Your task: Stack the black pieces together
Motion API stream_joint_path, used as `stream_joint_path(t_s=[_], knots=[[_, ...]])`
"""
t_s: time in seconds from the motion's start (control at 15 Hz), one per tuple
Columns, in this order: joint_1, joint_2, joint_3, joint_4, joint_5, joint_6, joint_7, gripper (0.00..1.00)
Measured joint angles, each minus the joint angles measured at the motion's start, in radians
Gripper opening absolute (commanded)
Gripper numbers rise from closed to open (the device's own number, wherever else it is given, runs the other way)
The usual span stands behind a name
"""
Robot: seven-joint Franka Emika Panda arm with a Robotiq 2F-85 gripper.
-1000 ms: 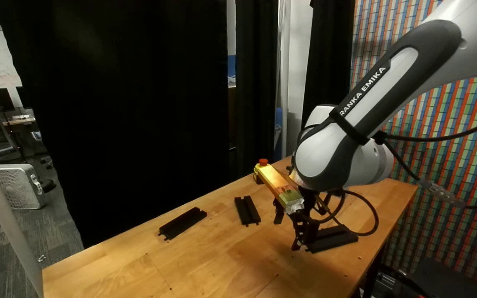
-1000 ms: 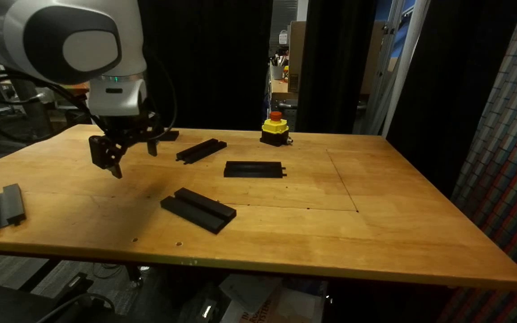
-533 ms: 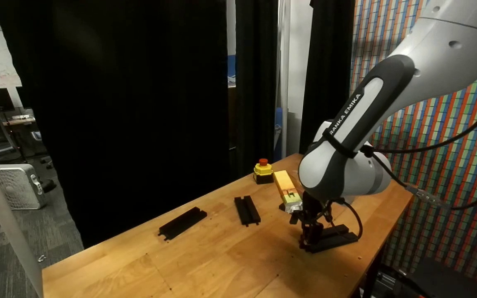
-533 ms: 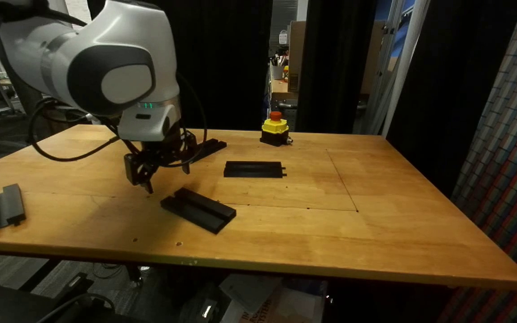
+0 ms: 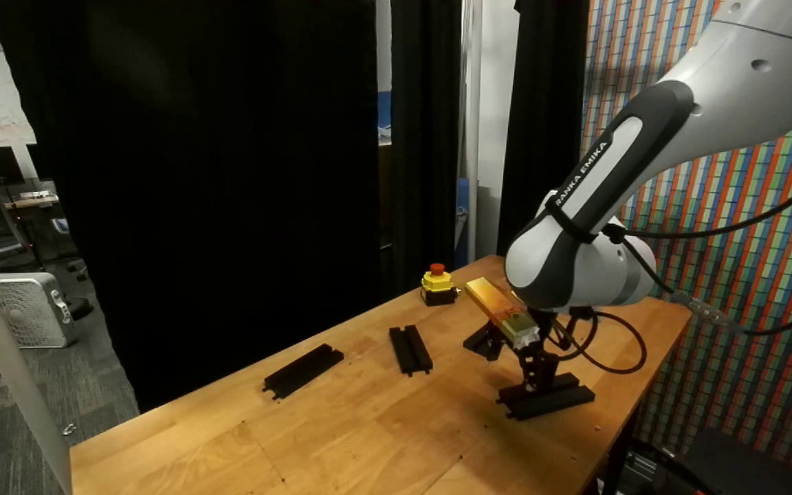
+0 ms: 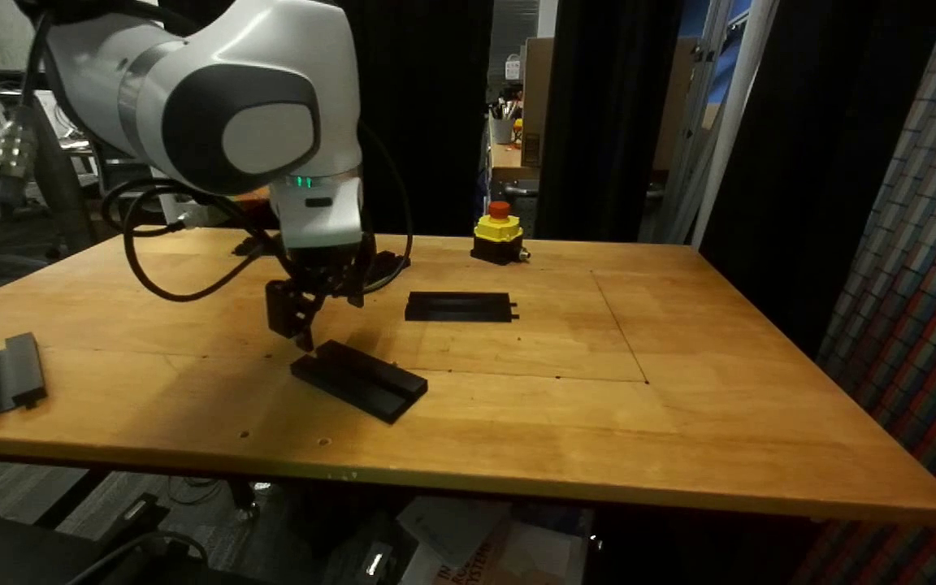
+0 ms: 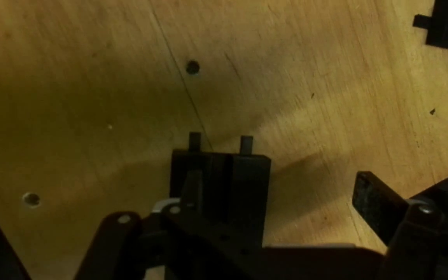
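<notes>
Several black grooved pieces with small end tabs lie apart on the wooden table. My gripper (image 6: 330,321) is open and empty, just above and behind the near black piece (image 6: 362,382) in an exterior view. In the wrist view my gripper (image 7: 278,186) has its left finger over a black piece (image 7: 249,186) and its right finger (image 7: 379,206) over bare wood. Other black pieces (image 6: 461,307) (image 6: 2,378) lie flat nearby. One black piece (image 6: 391,262) is partly hidden behind the gripper. In an exterior view, black pieces (image 5: 303,371) (image 5: 410,349) lie left of my gripper (image 5: 514,368), with one black piece (image 5: 554,399) below it.
A yellow emergency stop with a red button (image 6: 499,231) stands at the back of the table; it also shows in an exterior view (image 5: 438,283). The wooden table (image 6: 679,439) ends at a front edge. Cables (image 5: 633,344) loop from the arm.
My gripper has moved right across the table in an exterior view, from beside the near black piece to just above it, and has turned. The black pieces have not moved.
</notes>
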Motion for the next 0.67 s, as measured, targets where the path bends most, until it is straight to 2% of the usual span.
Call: stream_joint_path(t_s=[0.4,0.67], knots=[[-0.001,-0.089,-0.085,0.002,0.238,-0.192,-0.444,1.0],[-0.016,-0.1,-0.103,0.0,0.312,-0.3,-0.556,1.0]])
